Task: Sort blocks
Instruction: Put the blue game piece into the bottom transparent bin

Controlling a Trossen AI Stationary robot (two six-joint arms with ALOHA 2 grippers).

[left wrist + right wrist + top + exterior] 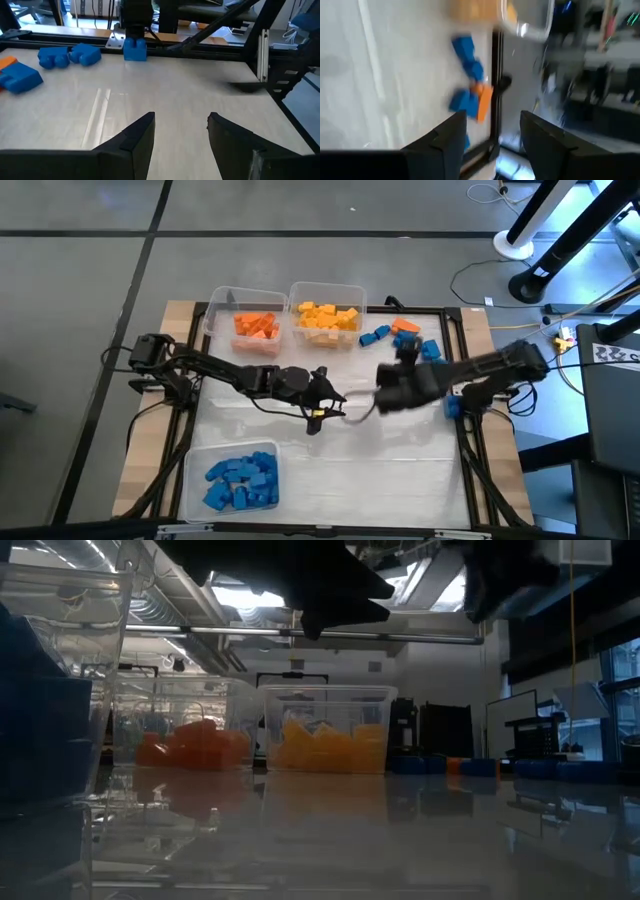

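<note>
- While both arms hang over the table's (400,470) middle, left gripper (322,405) sits approx. centre w/ fingers (137,137) spread apart, nothing between them.
- Right gripper (388,394) is just right of centre, pointing toward the left one; fingers (447,137) also spread, empty.
- Unsorted blocks (405,338) lie loose at the far right of the table, near the frame: mostly blue, w/ one orange piece among them. Same cluster shows in right wrist view (470,95) and left wrist view (50,62).
- One more blue block (452,406) sits by the right arm's base, against the frame (135,49).
- Orange bin (250,315) at far edge holds orange blocks (255,326); yellow bin (327,290) just beside it holds yellow blocks (328,318).
- Blue bin (195,470) at near left holds blue blocks (241,481).
- Low view: the orange bin and yellow bin stand side by side, arms dark overhead.
</note>
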